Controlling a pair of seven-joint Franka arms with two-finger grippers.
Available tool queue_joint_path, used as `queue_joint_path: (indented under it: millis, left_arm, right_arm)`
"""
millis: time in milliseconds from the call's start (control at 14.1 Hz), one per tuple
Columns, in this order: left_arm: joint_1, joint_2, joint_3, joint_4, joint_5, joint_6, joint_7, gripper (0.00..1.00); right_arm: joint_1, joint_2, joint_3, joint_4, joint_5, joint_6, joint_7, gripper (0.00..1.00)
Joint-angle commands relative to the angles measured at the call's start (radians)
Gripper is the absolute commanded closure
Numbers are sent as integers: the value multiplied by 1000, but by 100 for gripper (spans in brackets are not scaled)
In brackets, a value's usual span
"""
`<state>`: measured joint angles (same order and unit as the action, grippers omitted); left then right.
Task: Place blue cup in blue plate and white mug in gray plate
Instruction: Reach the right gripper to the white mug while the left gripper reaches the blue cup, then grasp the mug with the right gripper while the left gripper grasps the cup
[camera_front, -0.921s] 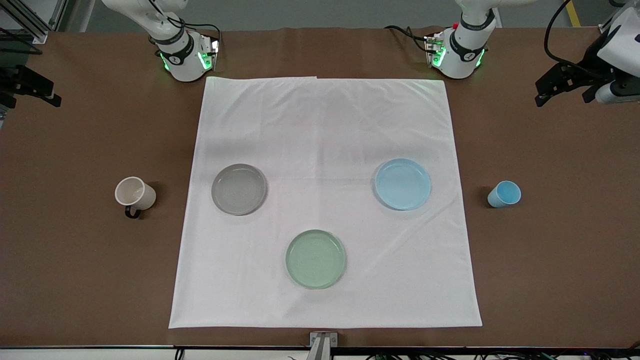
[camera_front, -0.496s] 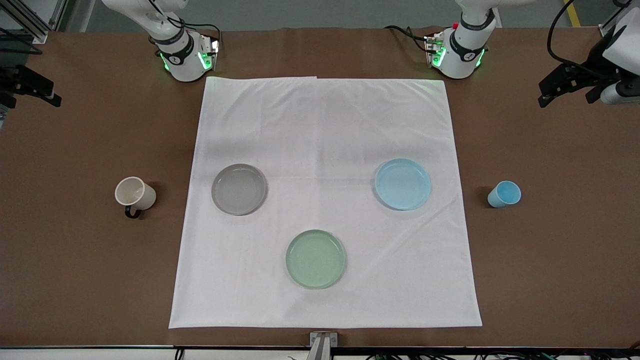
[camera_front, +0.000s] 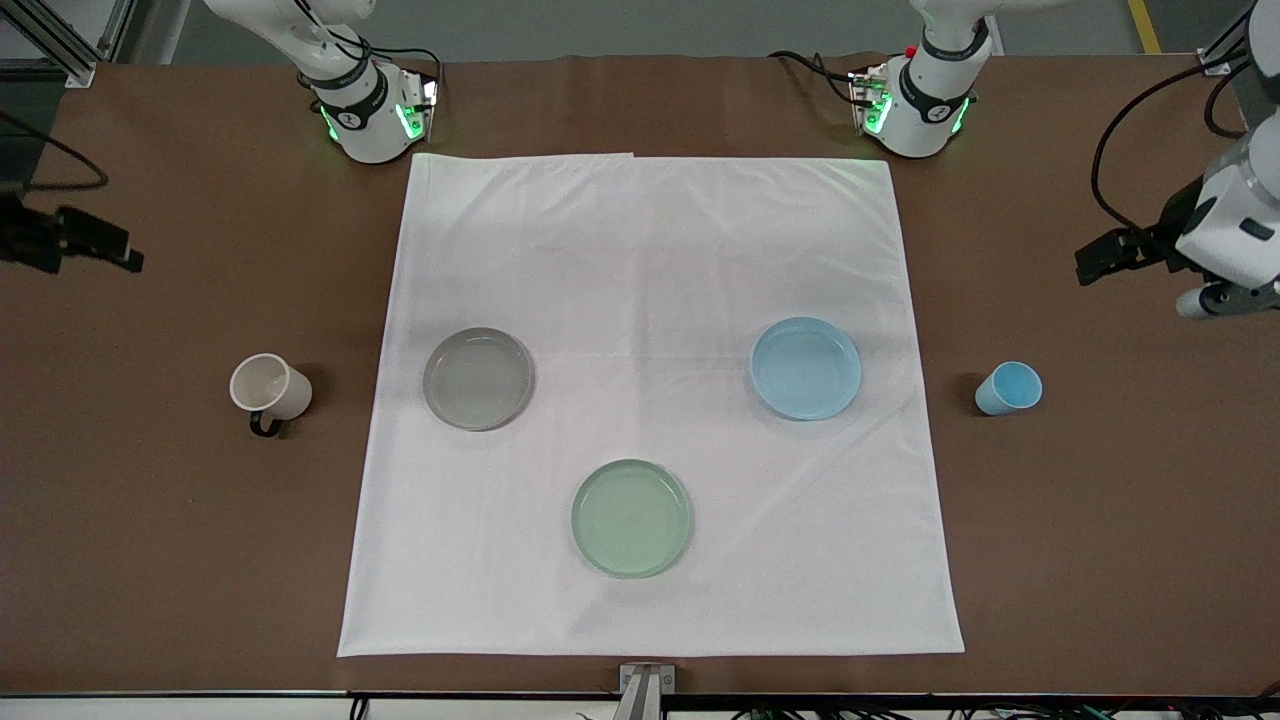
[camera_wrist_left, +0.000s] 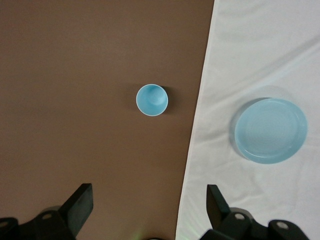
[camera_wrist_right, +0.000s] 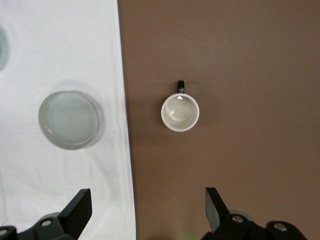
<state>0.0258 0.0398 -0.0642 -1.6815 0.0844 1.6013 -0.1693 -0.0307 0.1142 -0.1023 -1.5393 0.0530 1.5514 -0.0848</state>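
Observation:
The blue cup (camera_front: 1008, 388) stands upright on the brown table at the left arm's end, beside the blue plate (camera_front: 806, 368) on the white cloth. The white mug (camera_front: 268, 386) stands upright at the right arm's end, beside the gray plate (camera_front: 478, 378). My left gripper (camera_front: 1097, 262) is open and empty, high over bare table, apart from the cup; its wrist view shows its gripper (camera_wrist_left: 148, 200), the cup (camera_wrist_left: 152, 100) and the plate (camera_wrist_left: 270, 130). My right gripper (camera_front: 108, 255) is open and empty over bare table; its wrist view shows its gripper (camera_wrist_right: 147, 202), the mug (camera_wrist_right: 180, 113) and the gray plate (camera_wrist_right: 68, 119).
A pale green plate (camera_front: 631, 518) lies on the white cloth (camera_front: 650, 250), nearer to the front camera than the other two plates. All three plates hold nothing. The arm bases stand at the cloth's back corners.
Both grippers have moved along the table's ends, the left toward the blue cup and the right toward the white mug. The cups and plates have not moved.

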Motion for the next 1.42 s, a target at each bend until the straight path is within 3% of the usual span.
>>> queue_joint_path:
  millis: [0,213,496,638,1063,1346]
  left_arm:
    - [68,32,-5,-93,5,115,20,0]
    - [121,87,-5,-164,5,244,28,0]
    - [146,111,-5,-291,6,432,28,0]
    - [157,136,-5,-336,6,511,28,5]
    - [158,225,-5,-438,6,767,28,19]
    - [161,270,-5,-439,6,801,28,27]
  right_arm:
    - [-40,133,4,18,15,123,-16,0]
    - [-41,228,4,-47,13,281,-16,0]
    - [-46,255,4,-304,22,634,-1,0]
    - [-49,292,6,-363,33,737,0,0]
    - [-46,363,9,-381,44,789,0,8]
    - [-43,367,10,-397,44,786,0,30]
